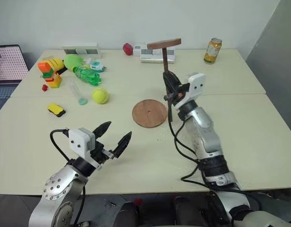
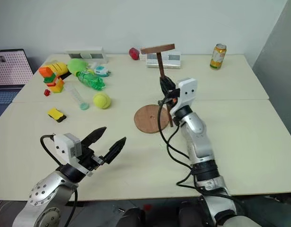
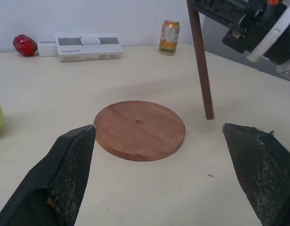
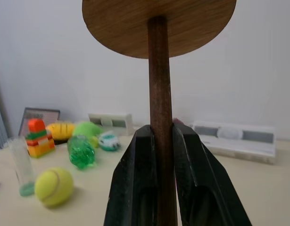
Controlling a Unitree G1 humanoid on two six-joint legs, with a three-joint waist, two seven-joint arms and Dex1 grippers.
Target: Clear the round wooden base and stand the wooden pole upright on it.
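Note:
The round wooden base [image 1: 149, 113] lies flat and bare in the middle of the table, its small centre hole [image 3: 139, 123] showing. My right gripper [image 1: 170, 86] is shut on the wooden pole [image 1: 165, 59], which stands nearly upright just right of the base with its small disc [image 1: 164, 44] on top. The pole's lower end [image 3: 209, 115] is beside the base's rim, off the base. My left gripper [image 1: 116, 136] is open near the table's front edge, empty, pointing toward the base.
Toys are grouped at the back left: a tennis ball [image 1: 100, 96], a green bottle [image 1: 86, 75], a clear tube [image 1: 75, 91], coloured blocks [image 1: 50, 73]. A white box [image 1: 156, 55], a red object [image 1: 128, 48] and a drink can [image 1: 212, 50] stand along the far edge. A laptop [image 1: 8, 66] is at far left.

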